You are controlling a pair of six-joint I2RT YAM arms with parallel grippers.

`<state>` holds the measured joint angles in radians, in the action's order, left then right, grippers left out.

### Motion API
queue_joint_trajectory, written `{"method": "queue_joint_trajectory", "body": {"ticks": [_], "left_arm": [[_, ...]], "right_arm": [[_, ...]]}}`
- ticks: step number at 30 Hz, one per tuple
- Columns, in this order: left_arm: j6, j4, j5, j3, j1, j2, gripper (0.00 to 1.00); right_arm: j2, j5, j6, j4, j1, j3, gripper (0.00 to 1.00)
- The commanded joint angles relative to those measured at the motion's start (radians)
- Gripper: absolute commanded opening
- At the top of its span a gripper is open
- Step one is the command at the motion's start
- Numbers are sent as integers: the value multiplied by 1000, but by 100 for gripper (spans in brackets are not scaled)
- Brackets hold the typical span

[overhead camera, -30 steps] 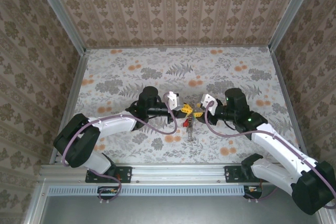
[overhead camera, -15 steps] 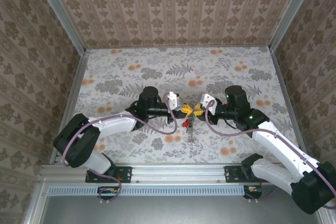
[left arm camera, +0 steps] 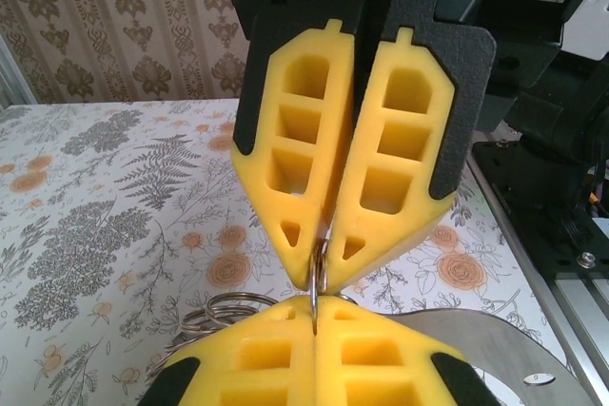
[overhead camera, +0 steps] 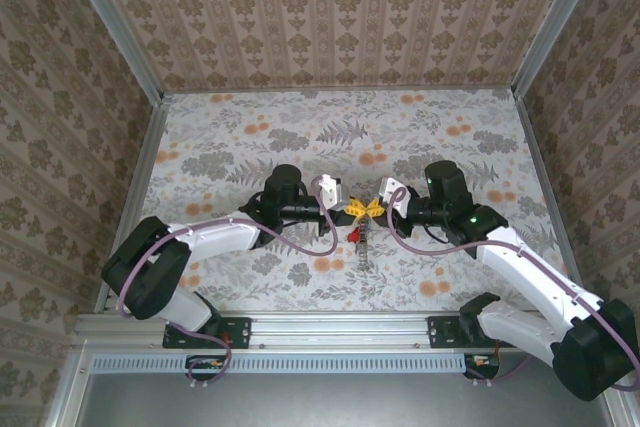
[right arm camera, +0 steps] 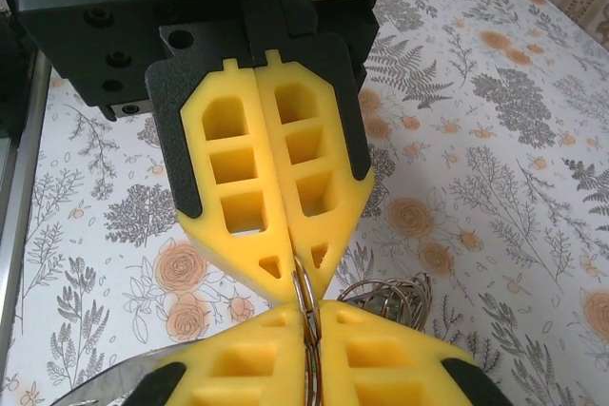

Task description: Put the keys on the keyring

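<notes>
Yellow foam sits nearest in each wrist view: the camera's own pads point(left arm camera: 266, 358) are shut or nearly so, with the thin metal ring of the keyring point(left arm camera: 315, 280) edge-on between their tips. Seen from the top, a red-headed key point(overhead camera: 355, 231) and a small dull piece point(overhead camera: 362, 252) trail from the ring's near side toward the arm bases. I cannot tell whether they hang from the ring or lie on the floral table point(overhead camera: 250, 137), and the other keys are too small to pick out. At the ring itself the change is plain. A second ago the right gripper point(overhead camera: 372, 208) stood a little off to the ring's right with its fingers parted. It has since slid in and nearly closed, so it is about to bite the ring from the right. The left gripper point(overhead camera: 354, 210), clamped tight on the ring's left side throughout, has not moved. The two sets of tips meet almost nose to nose, with the ring upright between them. I judge this two-sided hold is meant for passing the ring from the left gripper to the right. It also leaves no claw free to fetch a key, and a slip could drop the lot. Low beside the ring lie a few coils of wire point(right arm camera: 385, 297). Beyond it the table runs back to the patterned wall point(overhead camera: 330, 17).
</notes>
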<state>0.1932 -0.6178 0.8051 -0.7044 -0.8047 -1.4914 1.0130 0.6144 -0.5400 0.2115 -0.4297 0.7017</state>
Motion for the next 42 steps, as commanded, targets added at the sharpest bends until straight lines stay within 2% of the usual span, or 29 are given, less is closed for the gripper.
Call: {"method": "queue_joint_trajectory", "body": {"ticks": [1,2,4,15,42], "left_arm": [[4,-21,23,-30,-2,30,0],[7,-13,20,-31,-3,30,0],[26,24,15,-41,-4,31,9],[238,376,-30,-151,-17,41,18],[253,380,-22,-180,-20,28,18]], "right_arm": [[6,10,-7,14,3,37,7],[4,6,-12,23,3,40,7],[1,1,-24,42,3,49,3],[11,-36,-80,191,-1,133,3],[23,-7,-57,168,-6,138,3]]}}
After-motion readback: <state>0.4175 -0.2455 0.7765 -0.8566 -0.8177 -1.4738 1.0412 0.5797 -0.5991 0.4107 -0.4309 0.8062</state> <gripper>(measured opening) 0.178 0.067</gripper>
